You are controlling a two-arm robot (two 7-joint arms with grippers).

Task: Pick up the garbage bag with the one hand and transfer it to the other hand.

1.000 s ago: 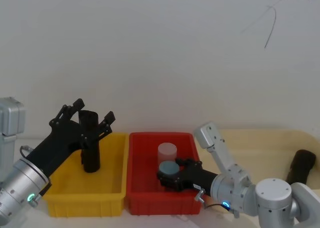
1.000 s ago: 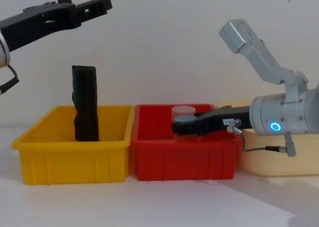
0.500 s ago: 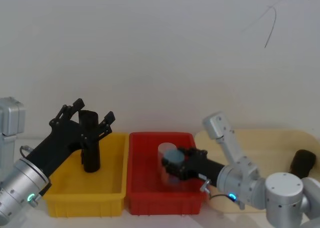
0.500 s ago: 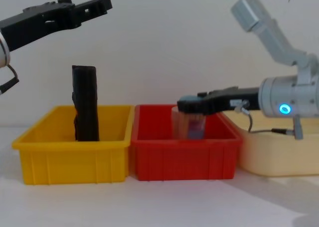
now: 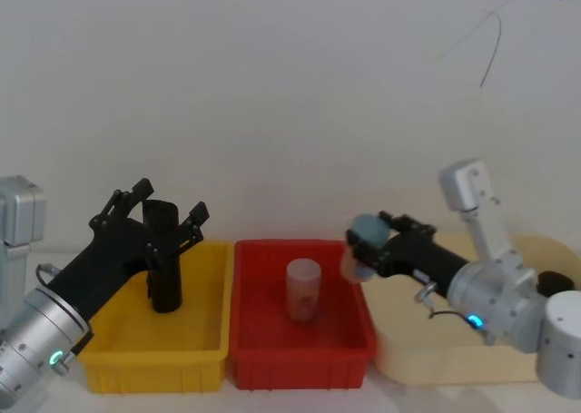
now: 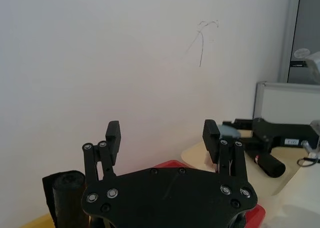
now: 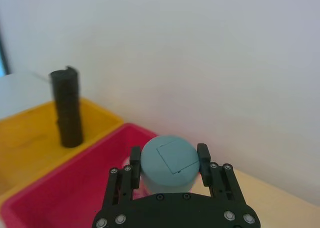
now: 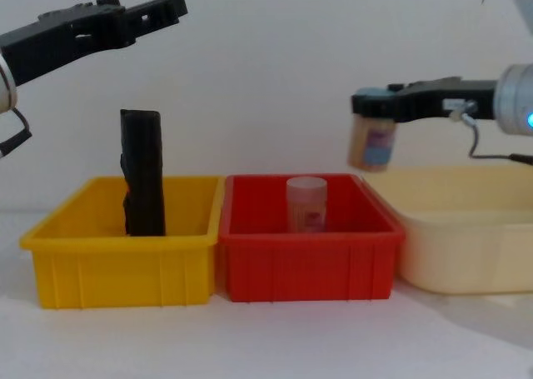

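Whereas half a second ago the right hand [image 8: 372,104] was low over the red bin [image 8: 308,262], pinching a jar among its contents, it now stands raised clear of that bin, above the boundary with the cream tray [image 8: 466,246], fingers pressed on the blue-lidded jar [image 8: 372,146] it carries. One pale lidded jar [image 8: 306,202] remains standing in the red bin.

The left hand [image 5: 156,211] is unchanged: fingers spread wide, held above and about the top of the garbage bag [image 8: 143,172] without touching it. In the chest view this hand sits well above the roll.

The garbage bag stands in the yellow bin [image 8: 125,254], towards its rear, long axis vertical or very nearly so, top end pointing upward and rising well above the bin rim. The right wrist view shows it upright [image 7: 67,106] in the same bin.

A second black roll [image 5: 547,297] lies on the cream tray at the far right.
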